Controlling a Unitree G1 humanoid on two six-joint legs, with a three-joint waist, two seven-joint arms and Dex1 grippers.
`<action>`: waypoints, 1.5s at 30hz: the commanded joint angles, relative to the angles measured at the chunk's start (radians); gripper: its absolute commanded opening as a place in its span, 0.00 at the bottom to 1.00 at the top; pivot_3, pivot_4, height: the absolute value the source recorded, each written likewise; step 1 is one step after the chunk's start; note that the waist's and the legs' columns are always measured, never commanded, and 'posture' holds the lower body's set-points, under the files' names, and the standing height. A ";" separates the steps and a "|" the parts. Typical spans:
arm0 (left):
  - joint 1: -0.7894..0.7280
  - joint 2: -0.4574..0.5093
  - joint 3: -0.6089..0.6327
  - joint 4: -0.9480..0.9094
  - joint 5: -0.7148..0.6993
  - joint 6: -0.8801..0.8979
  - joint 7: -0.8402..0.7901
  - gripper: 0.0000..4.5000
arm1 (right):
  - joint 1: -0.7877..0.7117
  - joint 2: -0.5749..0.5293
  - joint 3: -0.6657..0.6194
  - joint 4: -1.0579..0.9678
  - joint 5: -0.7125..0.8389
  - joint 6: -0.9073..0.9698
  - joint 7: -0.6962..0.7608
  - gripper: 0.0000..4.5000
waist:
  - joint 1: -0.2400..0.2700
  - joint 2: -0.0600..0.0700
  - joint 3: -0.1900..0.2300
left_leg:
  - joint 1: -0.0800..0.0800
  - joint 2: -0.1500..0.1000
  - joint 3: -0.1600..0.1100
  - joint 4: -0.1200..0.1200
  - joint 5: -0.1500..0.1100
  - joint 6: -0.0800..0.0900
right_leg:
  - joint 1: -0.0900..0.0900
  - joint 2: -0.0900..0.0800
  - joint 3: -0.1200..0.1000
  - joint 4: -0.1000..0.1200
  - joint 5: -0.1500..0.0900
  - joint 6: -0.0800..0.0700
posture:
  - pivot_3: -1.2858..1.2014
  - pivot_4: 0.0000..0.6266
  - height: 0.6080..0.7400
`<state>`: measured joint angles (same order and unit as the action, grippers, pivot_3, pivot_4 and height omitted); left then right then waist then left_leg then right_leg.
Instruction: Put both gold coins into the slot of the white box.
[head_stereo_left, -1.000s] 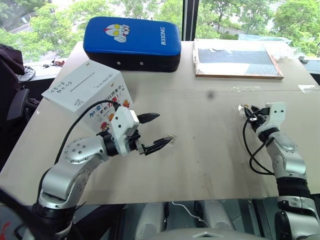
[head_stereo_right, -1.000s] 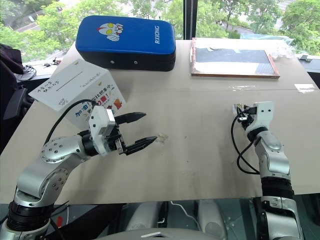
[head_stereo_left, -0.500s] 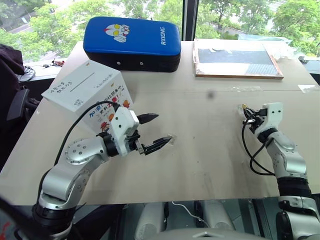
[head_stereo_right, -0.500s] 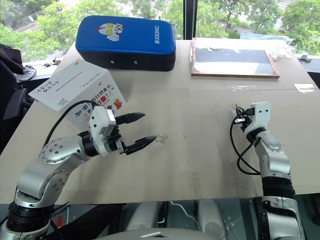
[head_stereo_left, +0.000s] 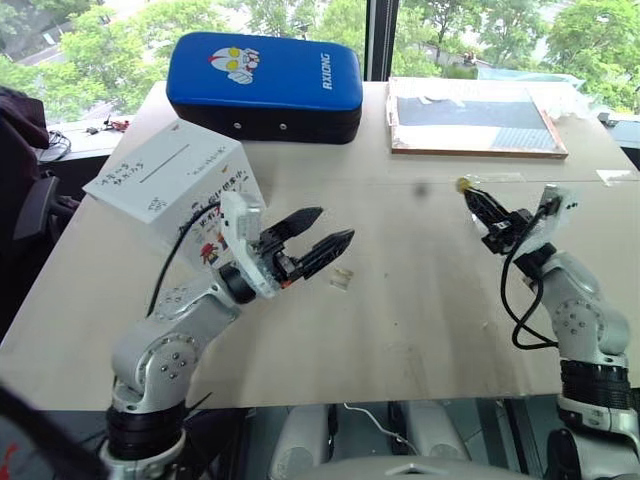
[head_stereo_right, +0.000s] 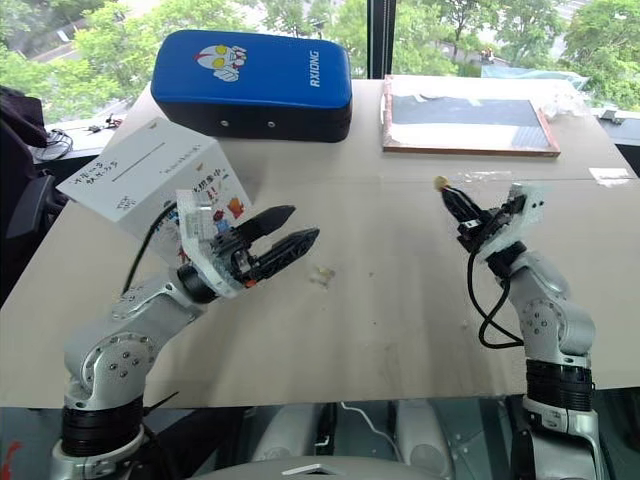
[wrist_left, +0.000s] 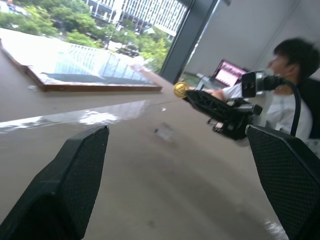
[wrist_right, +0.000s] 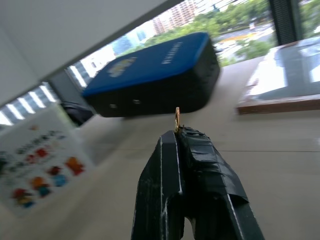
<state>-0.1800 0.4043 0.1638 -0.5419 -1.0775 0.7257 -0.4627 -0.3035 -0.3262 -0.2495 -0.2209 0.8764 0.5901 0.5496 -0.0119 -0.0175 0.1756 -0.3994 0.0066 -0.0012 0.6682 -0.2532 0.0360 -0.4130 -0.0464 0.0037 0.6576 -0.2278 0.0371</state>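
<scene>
My right gripper (head_stereo_left: 470, 196) is shut on a small gold coin (head_stereo_left: 464, 185), which it pinches edge-on at its fingertips above the table's right half. The same coin (wrist_left: 181, 89) shows in the left wrist view, and the coin (wrist_right: 177, 119) stands upright at the fingertips in the right wrist view. The white box (head_stereo_left: 170, 175) sits tilted at the left, its slot (head_stereo_left: 165, 165) a thin dark line on the plain white face. Just right of the box, my left gripper (head_stereo_left: 334, 224) hangs open and holds nothing.
Small clear plastic blocks (head_stereo_left: 343, 279) lie on the table below the left fingertips. A blue padded case (head_stereo_left: 265, 80) lies at the back, with a wood-framed board (head_stereo_left: 470, 115) to its right. A person (wrist_left: 295, 65) sits beyond the table in the left wrist view.
My right gripper closed on the coin at the table surface, then lifted it up and to the left. The left gripper rolled and rose a little, staying open.
</scene>
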 joint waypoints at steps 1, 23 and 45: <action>-0.017 -0.027 0.038 -0.042 -0.211 0.021 0.075 1.00 | -0.018 0.010 0.008 -0.136 0.219 0.132 -0.031 0.00 | 0.000 0.000 0.000 | 0.000 0.000 0.000 0.000 0.000 0.000 | 0.000 0.000 0.000 0.000 0.000 0.000 | 0.52 0.24 1.00; -0.009 -0.049 -0.015 -0.053 -0.522 -0.017 0.136 0.37 | -0.086 -0.008 0.168 -0.296 0.651 0.275 -0.160 0.00 | 0.000 0.000 0.000 | 0.000 -0.001 0.000 0.000 0.000 0.000 | 0.000 0.003 -0.003 -0.001 0.000 0.000 | 0.52 0.24 1.00; -0.018 -0.066 -0.061 -0.055 -0.597 -0.035 0.111 0.01 | -0.093 -0.021 0.214 -0.320 0.654 0.251 -0.176 0.00 | 0.000 0.000 0.000 | -0.001 -0.001 0.000 0.000 0.000 0.000 | 0.000 0.003 -0.003 -0.002 -0.001 -0.001 | 0.52 0.24 1.00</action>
<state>-0.1883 0.3417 0.1060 -0.5600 -1.6527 0.7054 -0.3365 -0.3784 -0.3459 -0.0336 -0.5034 1.5041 0.8575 0.3796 -0.0119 -0.0175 0.1756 -0.4000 0.0053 -0.0009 0.6684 -0.2532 0.0360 -0.4128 -0.0433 0.0011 0.6552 -0.2287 0.0362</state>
